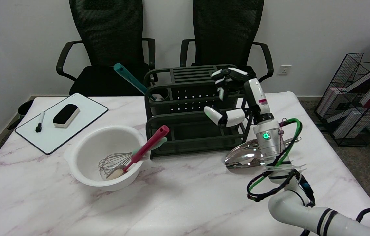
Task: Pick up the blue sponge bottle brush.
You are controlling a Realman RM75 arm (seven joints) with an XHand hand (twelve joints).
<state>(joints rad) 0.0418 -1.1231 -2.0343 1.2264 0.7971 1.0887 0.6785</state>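
Observation:
The blue sponge bottle brush point(130, 79) stands tilted in the cup holder point(159, 95) at the left end of the dark green dish rack point(191, 111). Its teal handle leans up and to the left, and its pale sponge head shows inside the cup. My right hand point(237, 95) hovers at the right end of the rack, well to the right of the brush. Its fingers are spread apart and hold nothing.
A white bowl point(83, 154) with a whisk point(114, 162) and a red-handled utensil point(147, 146) sits front left of the rack. A shiny metal scoop lies by my forearm. A whiteboard point(62, 126) with an eraser and marker lies far left. Two chairs stand behind the table.

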